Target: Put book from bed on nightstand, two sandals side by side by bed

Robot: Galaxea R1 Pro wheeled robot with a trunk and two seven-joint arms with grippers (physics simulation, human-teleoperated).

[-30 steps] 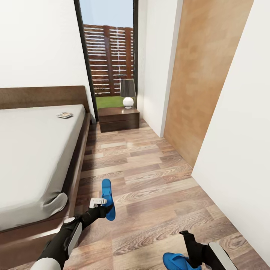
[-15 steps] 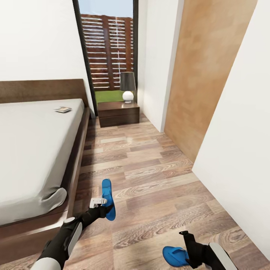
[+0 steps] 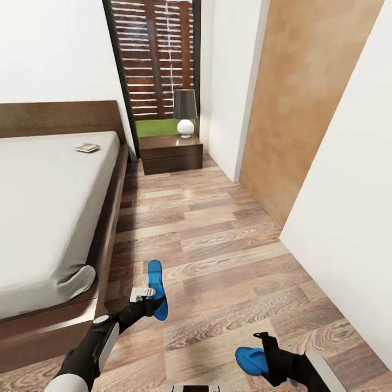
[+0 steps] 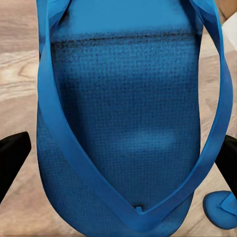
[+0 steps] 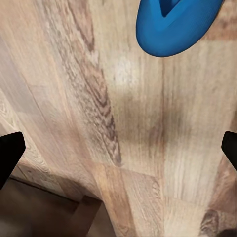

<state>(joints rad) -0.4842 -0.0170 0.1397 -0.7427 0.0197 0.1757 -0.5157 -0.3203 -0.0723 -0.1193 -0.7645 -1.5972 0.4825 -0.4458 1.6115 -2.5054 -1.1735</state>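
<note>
A flat foot-shaped sandal (image 3: 157,289) and its twin sandal (image 3: 250,360) were bright blue; the plank floor (image 3: 218,245) showed brown wood grain, beside an off-white mattress (image 3: 43,207).

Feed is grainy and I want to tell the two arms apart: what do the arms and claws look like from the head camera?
Both arms are black with white shell panels. The left arm ends in a black wrist and a black left claw. The right arm ends in a black right claw. No cables or markings show.
</note>
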